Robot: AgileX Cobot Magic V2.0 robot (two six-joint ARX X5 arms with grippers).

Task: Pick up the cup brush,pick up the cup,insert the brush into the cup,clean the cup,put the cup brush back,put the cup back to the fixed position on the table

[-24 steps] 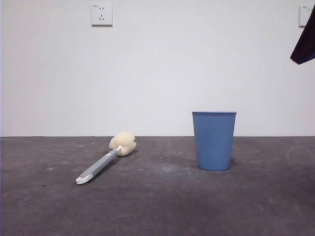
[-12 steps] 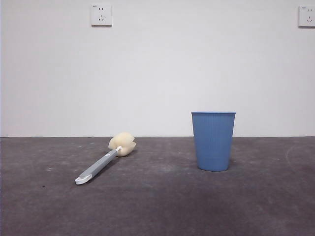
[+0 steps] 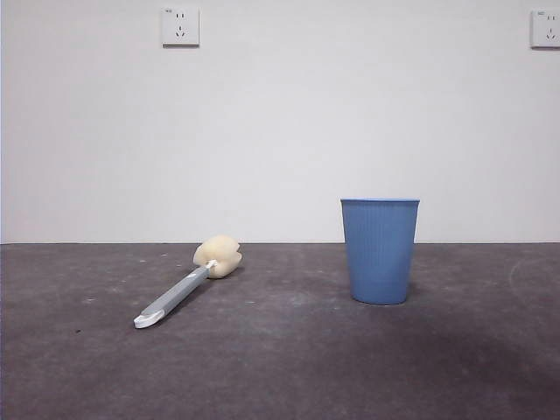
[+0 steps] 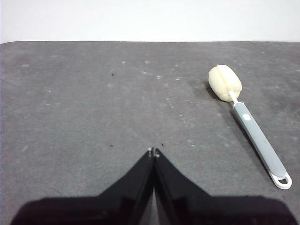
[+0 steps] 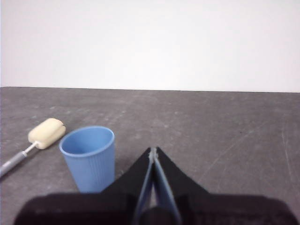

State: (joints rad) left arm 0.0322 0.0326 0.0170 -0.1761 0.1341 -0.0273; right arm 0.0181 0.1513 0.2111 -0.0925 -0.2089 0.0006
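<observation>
Your cup brush (image 3: 185, 291) lies flat on the counter (image 3: 289, 367), its cream sponge head toward the wall and its white tip toward the front. Your blue cup (image 3: 380, 250) stands upright, well apart from it. Both arms hang clear of the things: your left pincer (image 4: 153, 153) is clenched on nothing, and your right pincer (image 5: 153, 151) is also clenched empty, near the cup.

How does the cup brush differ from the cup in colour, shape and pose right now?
The cup brush lies flat on the table; the cup stands upright. The cup brush is slim, grey-handled with a cream sponge head; the cup is broad, blue and ribbed. Both rest on the table, apart, with no end effector touching them.
</observation>
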